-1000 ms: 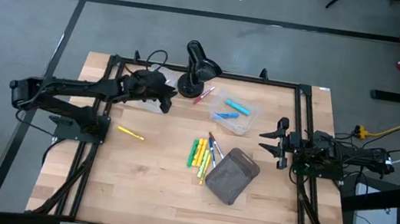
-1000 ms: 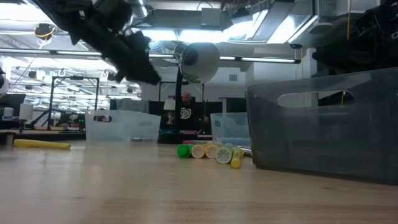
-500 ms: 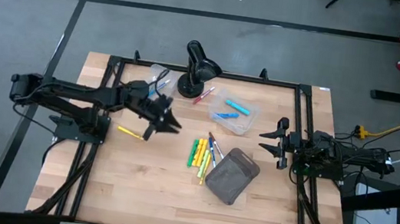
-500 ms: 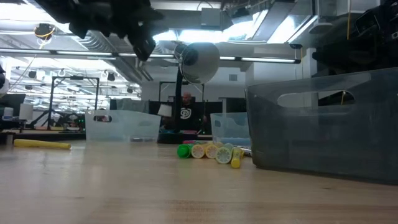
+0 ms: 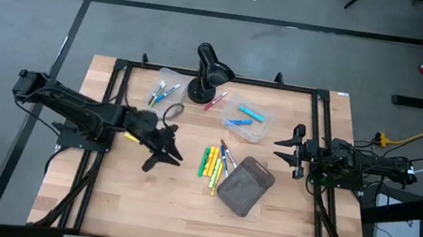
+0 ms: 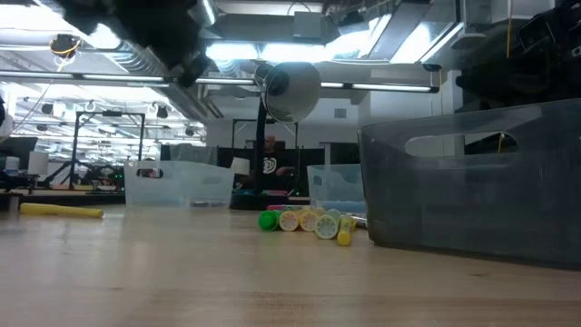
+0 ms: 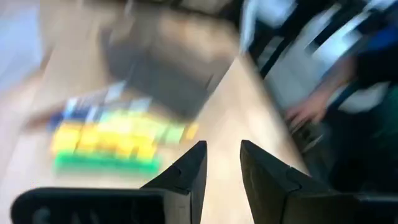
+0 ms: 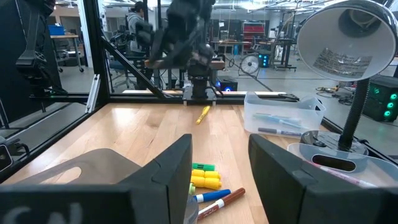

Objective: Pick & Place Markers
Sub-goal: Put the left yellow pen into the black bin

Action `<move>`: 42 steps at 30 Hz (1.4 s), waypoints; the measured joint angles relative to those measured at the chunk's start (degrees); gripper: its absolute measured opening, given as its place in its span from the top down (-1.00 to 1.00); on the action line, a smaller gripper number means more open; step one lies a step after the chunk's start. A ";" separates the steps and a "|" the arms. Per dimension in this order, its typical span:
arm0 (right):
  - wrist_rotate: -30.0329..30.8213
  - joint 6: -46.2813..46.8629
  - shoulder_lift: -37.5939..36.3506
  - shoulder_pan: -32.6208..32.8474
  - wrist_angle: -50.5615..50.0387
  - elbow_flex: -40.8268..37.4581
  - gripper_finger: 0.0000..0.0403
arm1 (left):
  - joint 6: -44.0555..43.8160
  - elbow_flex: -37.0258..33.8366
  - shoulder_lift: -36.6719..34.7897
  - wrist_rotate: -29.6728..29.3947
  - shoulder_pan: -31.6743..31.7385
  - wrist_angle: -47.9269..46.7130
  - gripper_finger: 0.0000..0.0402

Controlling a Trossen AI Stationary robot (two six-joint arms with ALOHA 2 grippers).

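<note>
Item: my left gripper (image 5: 164,158), jaws parted and empty, is hovering beside the marker cluster (image 5: 214,163); my right gripper (image 5: 285,150) is idling, jaws parted.

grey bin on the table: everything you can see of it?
The bin is box-like, dark grey and rectangular with rounded corners, lying skewed on the wooden table, right of centre. It looks like rigid plastic, with a slot-like handle cutout showing in the low view. A cluster of markers lies against its left edge. Neither gripper touches it.
</note>
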 joint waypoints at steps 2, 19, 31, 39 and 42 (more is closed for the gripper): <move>0.00 0.02 -0.01 0.01 -0.01 0.01 0.22 | -0.36 2.28 0.00 -5.30 -2.23 -10.31 0.53; -0.01 0.02 0.00 0.01 -0.01 0.00 0.22 | -7.49 7.69 0.00 -16.85 -9.00 -53.32 0.58; 0.00 0.02 0.00 0.01 -0.01 0.00 0.22 | -4.10 5.09 0.31 -18.88 -7.40 -60.31 0.58; -0.02 0.01 0.00 -0.01 0.00 0.01 0.22 | -4.00 0.49 1.93 -20.61 -4.54 -59.57 0.58; -0.02 0.02 0.00 -0.01 -0.01 0.02 0.22 | -4.02 0.41 1.99 -20.63 -3.31 -59.32 0.58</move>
